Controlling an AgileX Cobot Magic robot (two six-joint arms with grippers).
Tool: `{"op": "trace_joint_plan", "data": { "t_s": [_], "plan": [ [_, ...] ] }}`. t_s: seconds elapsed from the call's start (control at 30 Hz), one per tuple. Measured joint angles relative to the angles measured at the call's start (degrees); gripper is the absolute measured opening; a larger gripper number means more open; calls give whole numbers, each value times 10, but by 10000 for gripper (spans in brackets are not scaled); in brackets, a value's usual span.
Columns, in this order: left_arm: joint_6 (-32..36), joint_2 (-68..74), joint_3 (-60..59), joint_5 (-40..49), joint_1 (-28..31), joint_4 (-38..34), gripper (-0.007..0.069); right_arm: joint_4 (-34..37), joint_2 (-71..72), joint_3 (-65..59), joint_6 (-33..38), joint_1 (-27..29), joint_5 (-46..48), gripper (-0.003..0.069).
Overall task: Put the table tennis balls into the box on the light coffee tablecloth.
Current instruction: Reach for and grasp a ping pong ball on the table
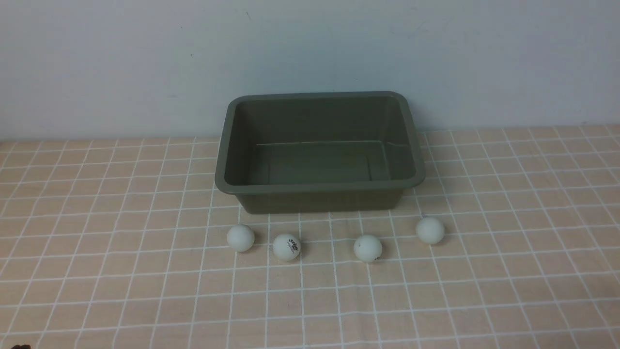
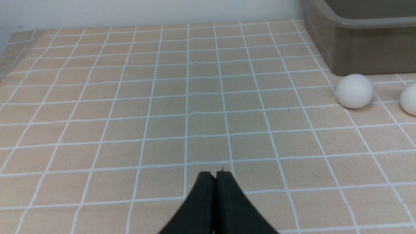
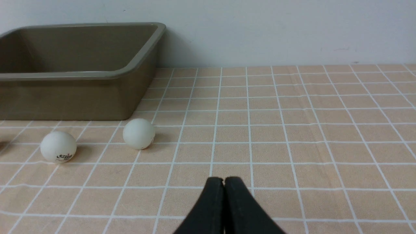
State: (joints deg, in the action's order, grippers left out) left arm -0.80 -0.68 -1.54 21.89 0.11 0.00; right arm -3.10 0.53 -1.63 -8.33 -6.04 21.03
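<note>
Your box [image 1: 319, 199] on tablecloth [image 1: 97, 271], four table tennis balls [image 1: 286, 246] in row before it, your left gripper [image 2: 215, 175] and right gripper [image 3: 224, 180] closed, empty.

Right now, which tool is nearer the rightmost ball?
Right. The right tool hangs on the robot's side of the rightmost ball, which lies ahead of it. The left tool is off by the leftmost ball, the row's other end.

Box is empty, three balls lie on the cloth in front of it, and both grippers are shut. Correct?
No: four balls, not three, lie on the cloth in front of the box, as the front view shows. The box is empty; left gripper and right gripper are shut.
</note>
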Motion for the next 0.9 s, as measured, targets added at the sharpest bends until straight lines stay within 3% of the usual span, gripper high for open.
{"op": "trace_joint_plan", "data": {
  "t_s": [0.9],
  "plan": [
    [0,0,0,0,0,0,-69,0,0,0,7,0,0,-18]
  ]
}}
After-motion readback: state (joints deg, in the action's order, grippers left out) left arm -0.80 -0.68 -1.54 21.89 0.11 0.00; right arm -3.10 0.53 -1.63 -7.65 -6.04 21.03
